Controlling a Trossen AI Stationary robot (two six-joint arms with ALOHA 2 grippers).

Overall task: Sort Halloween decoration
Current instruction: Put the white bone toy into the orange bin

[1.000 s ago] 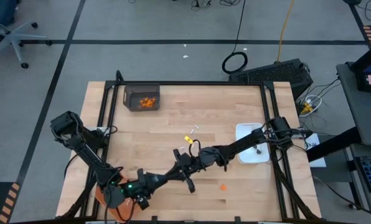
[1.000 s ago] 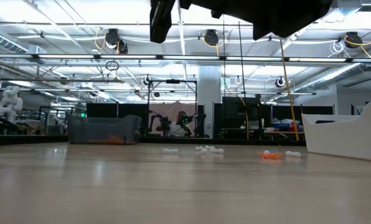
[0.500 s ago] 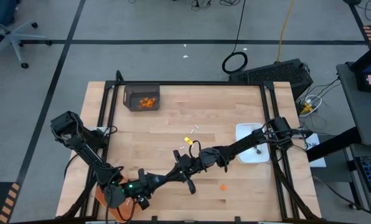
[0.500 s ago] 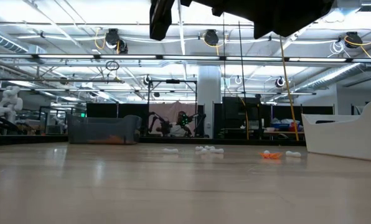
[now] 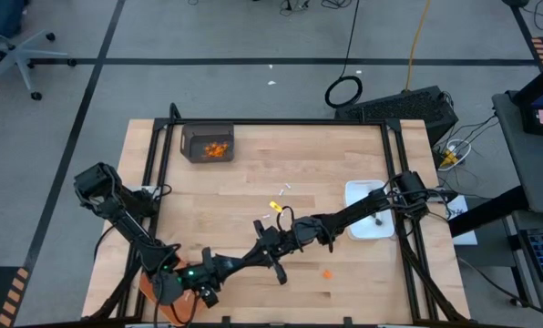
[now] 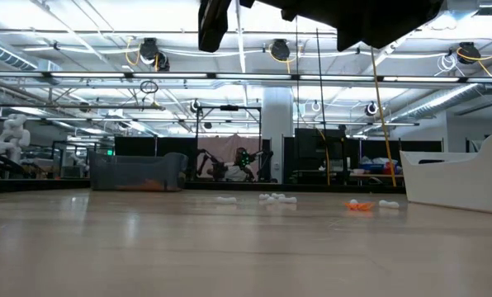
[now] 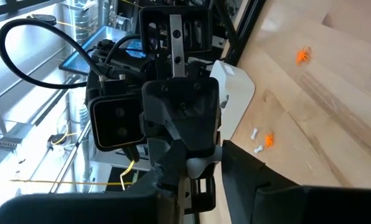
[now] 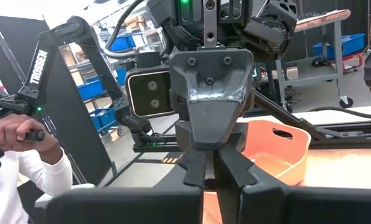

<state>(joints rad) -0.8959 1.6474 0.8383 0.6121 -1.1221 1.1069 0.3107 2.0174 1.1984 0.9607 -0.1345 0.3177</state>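
White stick (image 7: 198, 167): small pale piece, seen only in left wrist view, at the tip of the right gripper (image 7: 198, 177). R fingers are together and look pinched on it. It hangs above the counter (image 5: 326, 155), mid-span toward the near edge, where both arms meet nose to nose.

Left gripper (image 8: 213, 179) faces it straight on. In right wrist view its fingers (image 8: 195, 169) stand a little apart w/ a narrow gap. Can't tell if they touch the stick yet.

Step in hand, my read: hand-over R to L. To do it well:
- Keep both tips on one line, no twist. The piece is tiny and will flick out if squeezed off-centre.
- L should clamp on the free end and not bite R's fingers.
- R lets go only once L is firm, then backs off straight.
- Stay over the counter, so a drop is recoverable.

Rest of the lot: a few white sticks and an orange bit (image 5: 276, 202) lie loose mid-counter, and one more orange bit (image 5: 327, 272) sits nearer the front. Orange bits are in the dark bin (image 5: 191, 135) at the far left. White dish (image 5: 352, 191) is at the right, orange tray (image 8: 285, 149) by the L base.
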